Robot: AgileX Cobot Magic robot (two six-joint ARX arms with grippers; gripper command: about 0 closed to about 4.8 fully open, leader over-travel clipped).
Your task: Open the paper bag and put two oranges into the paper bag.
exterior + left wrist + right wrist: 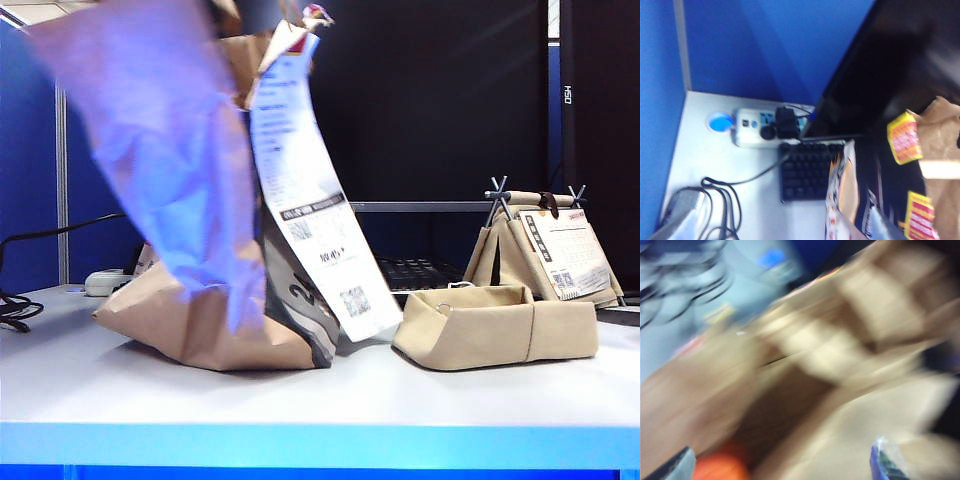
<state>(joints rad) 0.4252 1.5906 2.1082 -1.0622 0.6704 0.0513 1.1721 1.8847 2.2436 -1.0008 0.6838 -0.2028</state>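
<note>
The paper bag (215,320) stands at the table's left, brown with a long white receipt (310,210) hanging down its front. A blurred pale-blue shape (165,150), crumpled like paper, covers the bag's upper left. In the left wrist view my left gripper (777,225) is open and empty, with the bag's printed top (935,150) beside it. My right gripper (782,465) is open above the bag's brown inside (790,390). One orange (720,467) lies down in the bag close to one fingertip (677,465), and nothing grips it. That view is heavily blurred.
A low beige folded bag (495,325) sits right of the paper bag. A beige desk calendar with crossed sticks (540,250) stands behind it. A keyboard (807,170), power strip (760,127), cables (720,200) and a dark monitor (880,75) lie behind the bag.
</note>
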